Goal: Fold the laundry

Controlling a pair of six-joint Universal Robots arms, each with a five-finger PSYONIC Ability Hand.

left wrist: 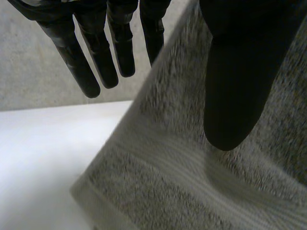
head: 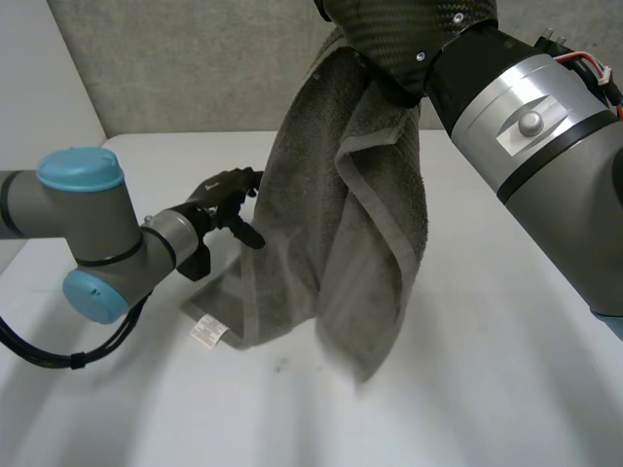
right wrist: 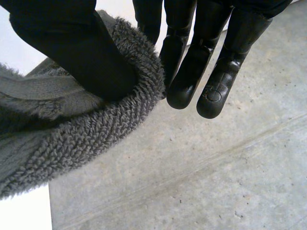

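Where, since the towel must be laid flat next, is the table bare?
The table is bare between the towel and the right arm, and near the camera in front of the towel. Crowded: where the left hand is at the towel's edge.

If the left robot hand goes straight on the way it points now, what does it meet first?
Probably the hanging grey towel: its edge lies right at the left robot hand, though exact depth is unclear.
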